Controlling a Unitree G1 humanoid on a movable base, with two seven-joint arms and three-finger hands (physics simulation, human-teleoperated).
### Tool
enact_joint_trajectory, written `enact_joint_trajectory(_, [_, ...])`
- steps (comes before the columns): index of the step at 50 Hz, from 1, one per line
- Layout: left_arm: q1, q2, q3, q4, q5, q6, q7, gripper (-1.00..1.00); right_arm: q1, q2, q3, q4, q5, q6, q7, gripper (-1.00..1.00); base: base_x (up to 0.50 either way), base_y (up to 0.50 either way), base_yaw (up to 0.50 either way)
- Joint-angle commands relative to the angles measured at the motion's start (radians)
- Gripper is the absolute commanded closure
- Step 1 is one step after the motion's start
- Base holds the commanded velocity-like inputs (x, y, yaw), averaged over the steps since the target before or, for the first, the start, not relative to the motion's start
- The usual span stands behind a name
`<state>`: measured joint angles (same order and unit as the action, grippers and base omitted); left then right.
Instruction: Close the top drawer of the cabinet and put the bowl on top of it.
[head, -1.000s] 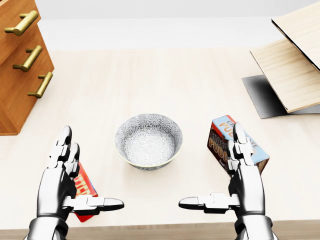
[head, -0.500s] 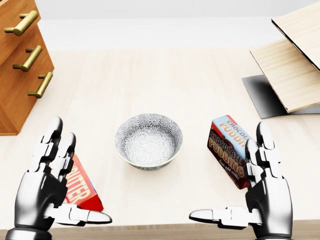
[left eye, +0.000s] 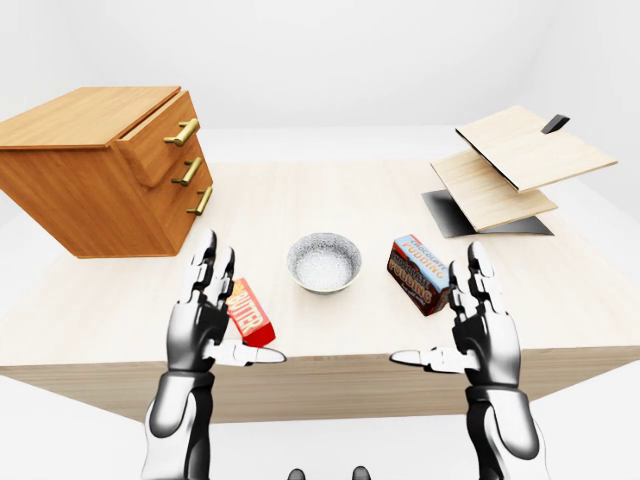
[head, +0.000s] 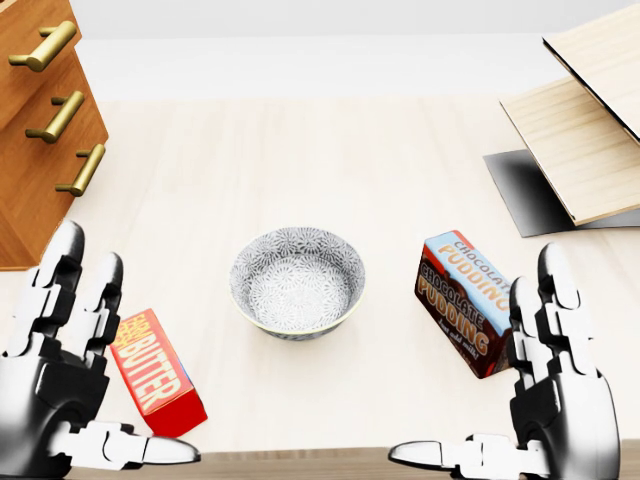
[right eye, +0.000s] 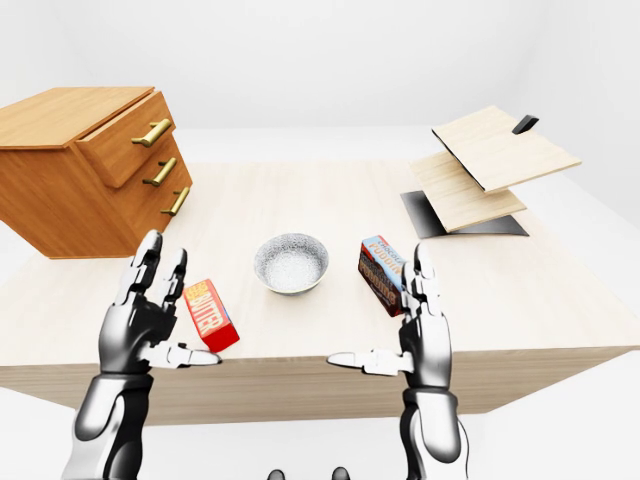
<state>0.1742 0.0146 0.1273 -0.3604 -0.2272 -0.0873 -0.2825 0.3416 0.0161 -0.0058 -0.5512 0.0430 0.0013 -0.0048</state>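
Your hands are hovering wide and empty, left hand (left eye: 200, 318) beside the butter box (head: 158, 372), right hand (left eye: 485, 335) beside the pudding box (head: 466, 298), bowl (head: 297, 280) sitting on the tabletop (left eye: 330, 200) between the boxes. You are likely facing the drawer step first: the left hand needs to push the top drawer (left eye: 158, 140) flush. The left-eye view is showing the whole cabinet (left eye: 90, 175), drawer jutting out; the head view is cropping it to handles (head: 60, 118).

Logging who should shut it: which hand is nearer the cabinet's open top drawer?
Left. In the left-eye view the left hand hovers below and right of the top drawer. The right hand is farther right, past the bowl.
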Motion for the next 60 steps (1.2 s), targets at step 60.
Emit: enact_joint_trajectory(60, [0.078,-0.025,0.017,-0.132,-0.088,0.000,-0.031,-1.00,0.092,0.005,0.000,-0.097,0.046,-0.053,0.069,-1.00,0.15,0.00,0.00])
